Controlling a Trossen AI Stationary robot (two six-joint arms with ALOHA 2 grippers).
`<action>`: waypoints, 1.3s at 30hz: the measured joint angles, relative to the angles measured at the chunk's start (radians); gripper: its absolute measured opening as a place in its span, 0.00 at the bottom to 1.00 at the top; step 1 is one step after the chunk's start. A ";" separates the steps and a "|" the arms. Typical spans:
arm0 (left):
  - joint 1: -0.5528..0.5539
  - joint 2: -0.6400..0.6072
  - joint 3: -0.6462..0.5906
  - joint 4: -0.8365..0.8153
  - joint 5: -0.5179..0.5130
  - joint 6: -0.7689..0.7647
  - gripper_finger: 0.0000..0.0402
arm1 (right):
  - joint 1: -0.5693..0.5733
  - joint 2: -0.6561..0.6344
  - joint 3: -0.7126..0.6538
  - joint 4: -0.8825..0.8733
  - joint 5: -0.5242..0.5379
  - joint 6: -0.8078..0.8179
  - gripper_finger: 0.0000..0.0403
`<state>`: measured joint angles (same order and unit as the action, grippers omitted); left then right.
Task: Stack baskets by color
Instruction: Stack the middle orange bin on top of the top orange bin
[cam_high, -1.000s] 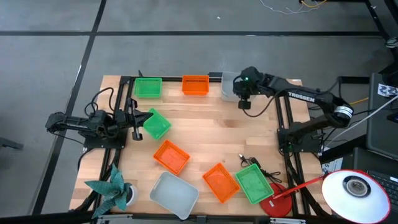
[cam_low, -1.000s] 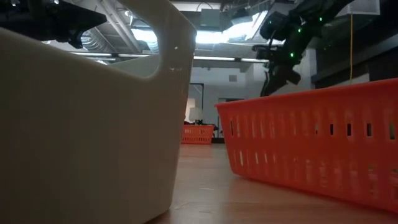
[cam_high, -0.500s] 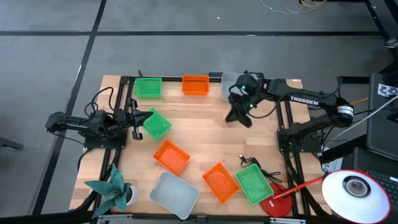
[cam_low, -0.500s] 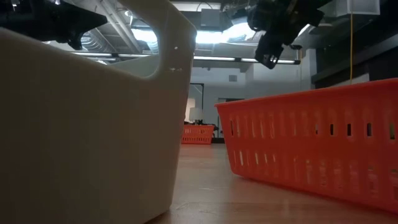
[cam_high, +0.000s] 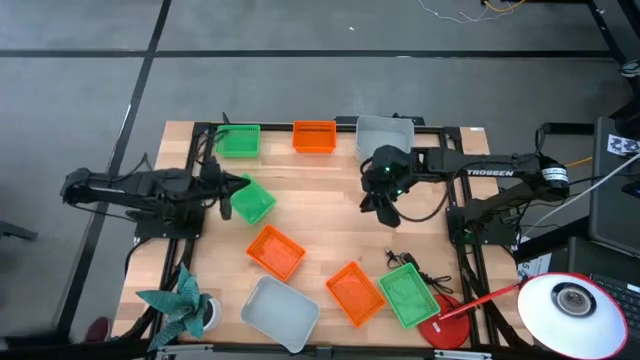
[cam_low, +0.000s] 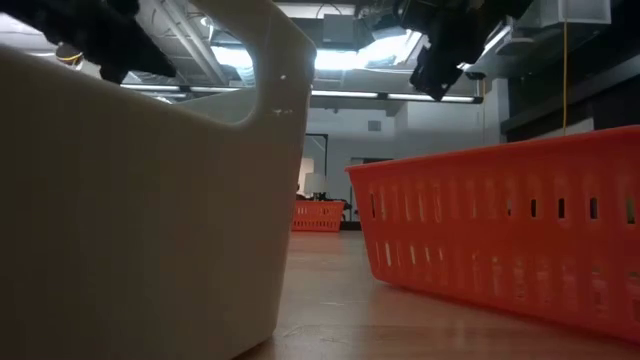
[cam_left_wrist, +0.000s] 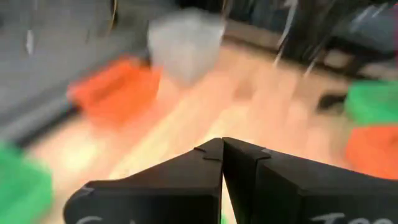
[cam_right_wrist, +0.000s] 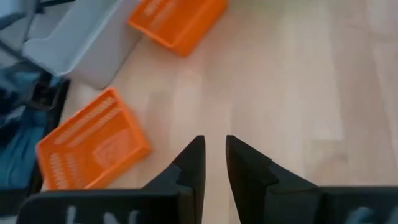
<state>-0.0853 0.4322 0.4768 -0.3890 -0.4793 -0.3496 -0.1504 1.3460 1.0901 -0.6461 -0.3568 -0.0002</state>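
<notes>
Several baskets rest on their bases on the wooden table. Green (cam_high: 238, 140), orange (cam_high: 314, 136) and pale grey (cam_high: 385, 132) ones line the far edge. Another green one (cam_high: 252, 200) sits left of centre. Toward the near edge lie an orange (cam_high: 275, 251), a grey (cam_high: 282, 313), an orange (cam_high: 353, 293) and a green (cam_high: 407, 295) basket. My right gripper (cam_high: 385, 210) hangs over bare wood right of centre, narrowly open and empty (cam_right_wrist: 213, 149). My left gripper (cam_high: 225, 205) is shut and empty (cam_left_wrist: 222, 149), beside the left green basket.
A teal folded figure (cam_high: 180, 305) stands at the near left corner. A red lamp base (cam_high: 445, 325) with a white shade (cam_high: 570, 305) and a black cable (cam_high: 405, 262) lie at the near right. Bare wood lies at the table's middle (cam_high: 330, 215).
My right gripper has swung away from the grey basket at the far edge toward the table's middle and near side, turning as it went; the gap between its fingers stays narrow. My left gripper has sunk and tipped up toward level beside the left green basket, still shut.
</notes>
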 joint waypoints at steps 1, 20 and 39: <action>0.000 0.036 0.020 -0.065 0.001 -0.050 0.00 | 0.003 0.000 0.000 -0.001 0.017 0.017 0.16; -0.157 0.580 0.212 0.058 0.681 -0.042 0.00 | 0.047 0.000 0.000 -0.004 0.037 0.045 0.16; -0.173 0.905 0.387 0.032 0.425 0.270 0.00 | 0.110 0.000 0.000 -0.101 0.078 0.053 0.16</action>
<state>-0.2582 1.3367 0.8642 -0.3574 -0.0543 -0.0795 -0.0399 1.3464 1.0901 -0.7475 -0.2787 0.0530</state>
